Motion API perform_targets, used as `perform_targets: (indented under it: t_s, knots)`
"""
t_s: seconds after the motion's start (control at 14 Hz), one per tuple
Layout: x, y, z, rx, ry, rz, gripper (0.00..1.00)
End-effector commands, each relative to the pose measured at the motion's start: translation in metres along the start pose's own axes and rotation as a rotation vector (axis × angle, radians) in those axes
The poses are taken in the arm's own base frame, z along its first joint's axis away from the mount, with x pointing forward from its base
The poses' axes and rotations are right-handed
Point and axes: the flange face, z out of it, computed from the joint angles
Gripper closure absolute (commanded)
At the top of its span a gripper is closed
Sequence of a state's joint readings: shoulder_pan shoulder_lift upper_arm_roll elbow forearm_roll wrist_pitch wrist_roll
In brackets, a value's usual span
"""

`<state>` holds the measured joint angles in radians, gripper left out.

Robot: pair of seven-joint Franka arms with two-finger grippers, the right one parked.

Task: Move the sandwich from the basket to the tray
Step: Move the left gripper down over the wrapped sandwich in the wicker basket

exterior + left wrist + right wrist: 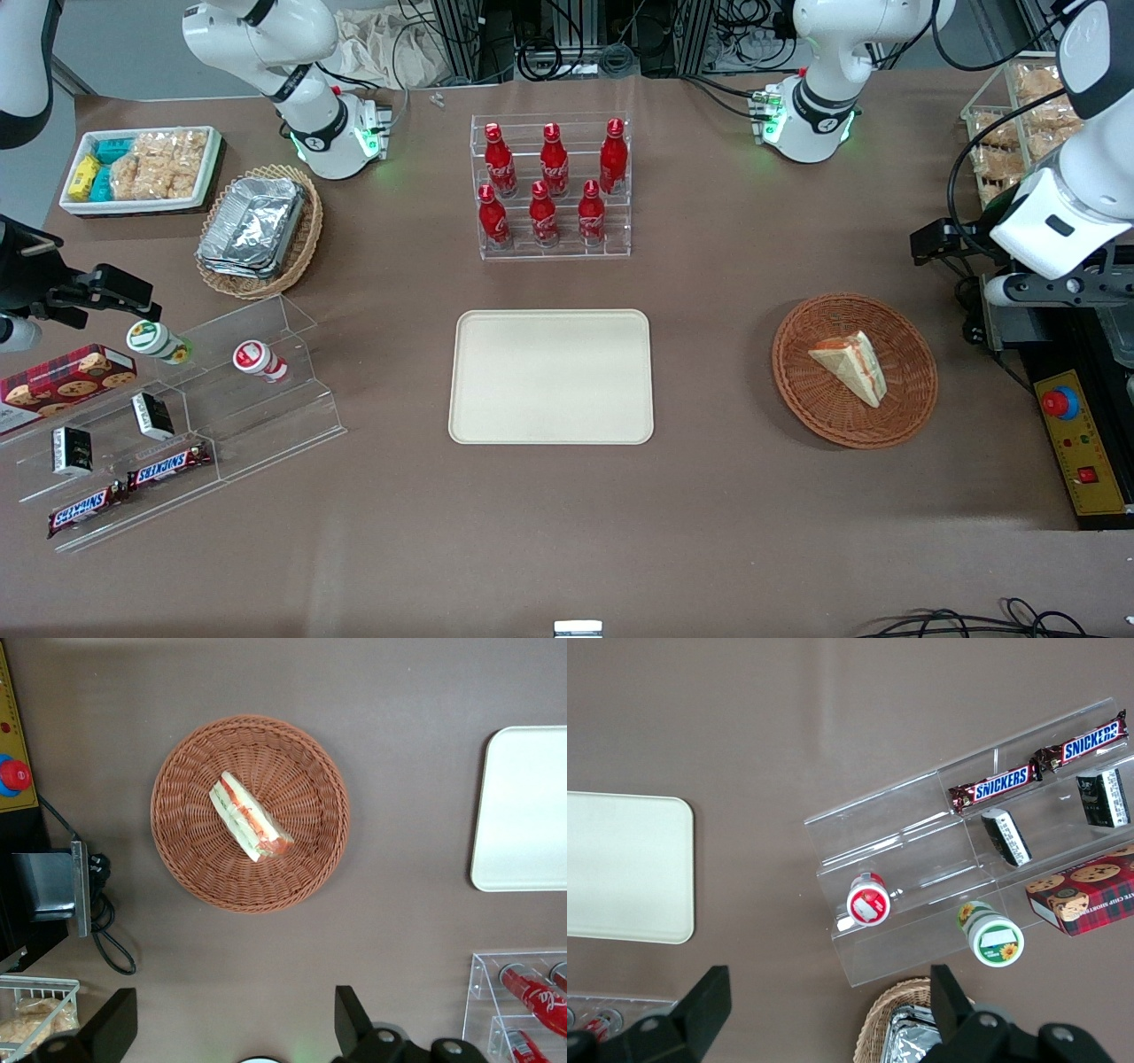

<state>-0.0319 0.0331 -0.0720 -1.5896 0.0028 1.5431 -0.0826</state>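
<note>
Currently, gripper (232,1032): high above the basket (182,850), fingers spread apart, holding nothing.
Sandwich (249,818): lying flat in the basket, filling edge up.
Tray (550,416): bare, beside the basket, toward the parked arm's end.
Risk: soft bread may squash or slip if pinched off-centre.
Views: only the wrist view shows the fingers; the front view shows the whole tray.

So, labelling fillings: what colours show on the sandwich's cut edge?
Red, orange and green between pale bread on the triangular sandwich, clearest in the left wrist view.
</note>
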Motion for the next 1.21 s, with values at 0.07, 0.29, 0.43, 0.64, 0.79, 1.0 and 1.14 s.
perform_targets:
  t_s: [0.07, 0.29, 0.43, 0.64, 0.79, 1.0, 1.14]
  knots:
    - [-0.003, 0.002, -0.011, -0.015, 0.005, -0.027, 0.0]
    - [0.013, -0.004, 0.01, -0.019, -0.019, -0.032, 0.0]
    - [0.023, -0.003, 0.034, -0.037, -0.046, -0.074, 0.0]
    - [0.049, -0.013, 0.085, -0.073, -0.013, -0.313, 0.0]
    - [0.048, -0.015, 0.134, -0.06, -0.016, -0.4, 0.0]
    - [0.043, -0.015, 0.211, -0.044, 0.009, -0.533, 0.0]
    - [0.038, -0.016, 0.253, -0.031, 0.039, -0.57, 0.0]
